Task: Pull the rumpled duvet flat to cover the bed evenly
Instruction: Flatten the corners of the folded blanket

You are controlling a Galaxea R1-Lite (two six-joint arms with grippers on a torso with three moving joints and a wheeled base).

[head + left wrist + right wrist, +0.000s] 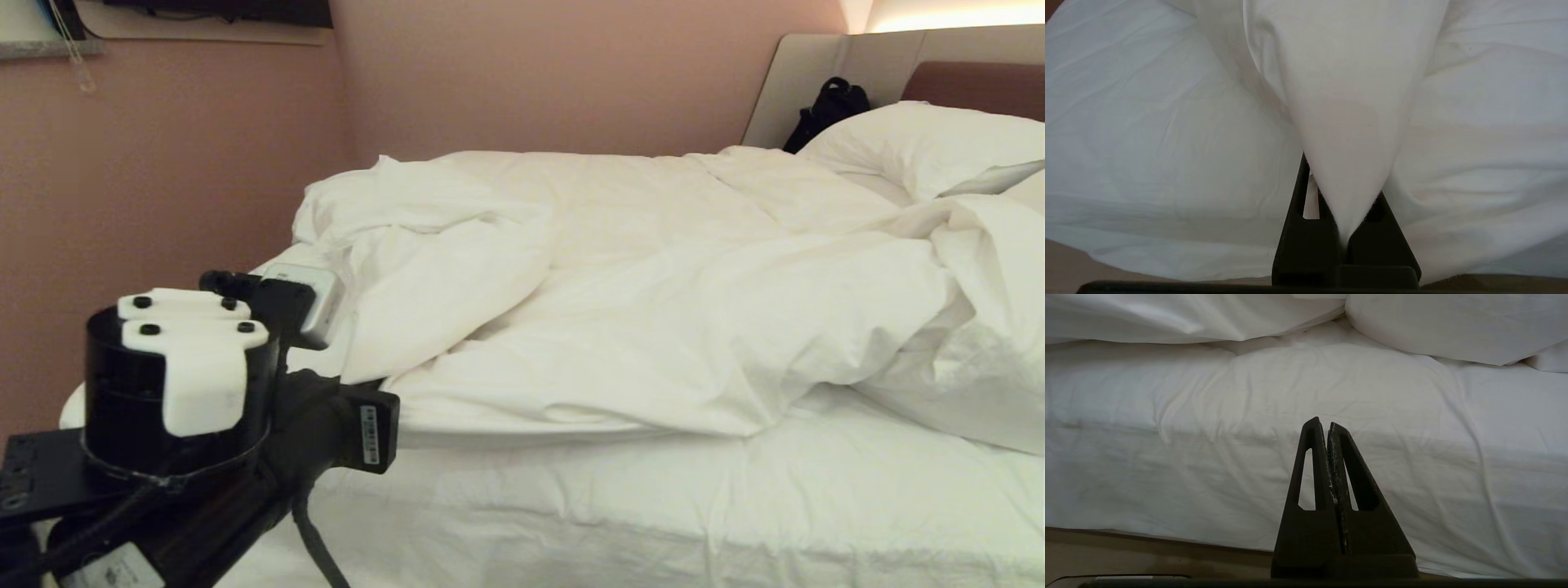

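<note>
The bed (pixel 735 506) is big & low, w/ a white sheet pulled over the mattress side. The duvet (pixel 653 327) lies on top, all bunched & puffy, piled toward the pillows (pixel 922 147). Pink wall (pixel 163 180) behind, padded headboard (pixel 963 82) at the far end, a black bag (pixel 829 110) by it. The left hand (pixel 1345 228) is by the bed's near corner, pinched tight on a fold of duvet that rises away from its tips. The right hand (pixel 1327 428) is closed on nothing, near the mattress side, duvet edge past its tips.
</note>
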